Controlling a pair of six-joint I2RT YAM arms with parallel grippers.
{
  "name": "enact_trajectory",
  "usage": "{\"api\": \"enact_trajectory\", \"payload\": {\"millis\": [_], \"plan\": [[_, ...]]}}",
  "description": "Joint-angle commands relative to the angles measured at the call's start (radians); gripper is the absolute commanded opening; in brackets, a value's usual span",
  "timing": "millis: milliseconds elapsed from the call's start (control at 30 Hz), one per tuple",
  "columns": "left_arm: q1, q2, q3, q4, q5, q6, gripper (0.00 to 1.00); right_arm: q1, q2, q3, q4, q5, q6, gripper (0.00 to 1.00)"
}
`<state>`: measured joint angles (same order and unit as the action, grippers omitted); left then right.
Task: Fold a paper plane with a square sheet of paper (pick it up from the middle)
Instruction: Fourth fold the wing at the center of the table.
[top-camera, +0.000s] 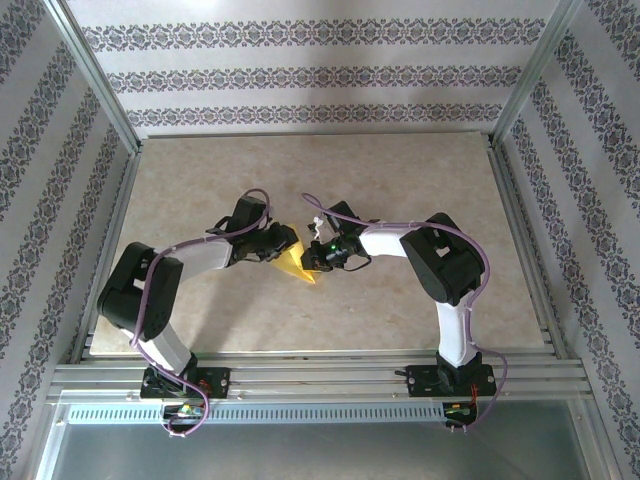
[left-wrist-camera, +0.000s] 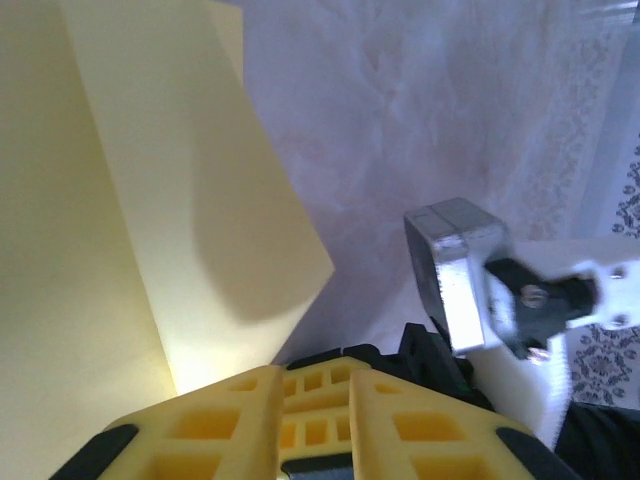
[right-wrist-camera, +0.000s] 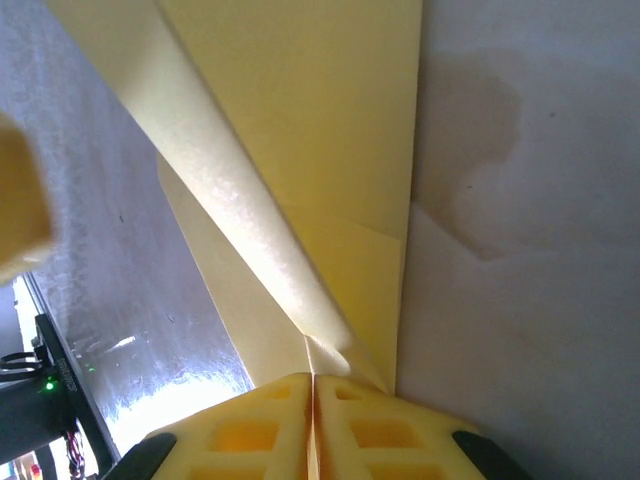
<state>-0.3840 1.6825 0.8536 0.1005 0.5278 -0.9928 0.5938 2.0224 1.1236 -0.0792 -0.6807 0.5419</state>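
I see the marble-look table inside patterned walls. The left arm and right arm bend inward over its middle (their wrists crowd my overhead look). Between them is the yellow sheet of paper, creased into slanted, layered flaps. The right gripper is pinched tight on it. The left gripper is nearly closed, and I can't tell if it has a hold.

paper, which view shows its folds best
Right wrist: the paper is up close there, with creases and overlapping flaps sharp. Left wrist shows a slanted edge and a pointed flap of it; top external shows a small yellow wedge, too far for folds.
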Motion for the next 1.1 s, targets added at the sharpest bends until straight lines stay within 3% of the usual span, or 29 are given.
{"api": "enact_trajectory", "payload": {"millis": [0, 333, 1067], "plan": [[0.005, 0.032, -0.016, 0.125, 0.067, -0.006, 0.21, -0.006, 0.060, -0.009, -0.091, 0.150, -0.040, 0.14], [0.007, 0.094, -0.024, 0.070, 0.026, 0.037, 0.16, -0.004, 0.064, -0.005, -0.103, 0.154, -0.040, 0.14], [0.017, 0.158, -0.040, 0.043, -0.025, 0.053, 0.15, -0.004, 0.055, -0.005, -0.099, 0.139, -0.037, 0.14]]}}
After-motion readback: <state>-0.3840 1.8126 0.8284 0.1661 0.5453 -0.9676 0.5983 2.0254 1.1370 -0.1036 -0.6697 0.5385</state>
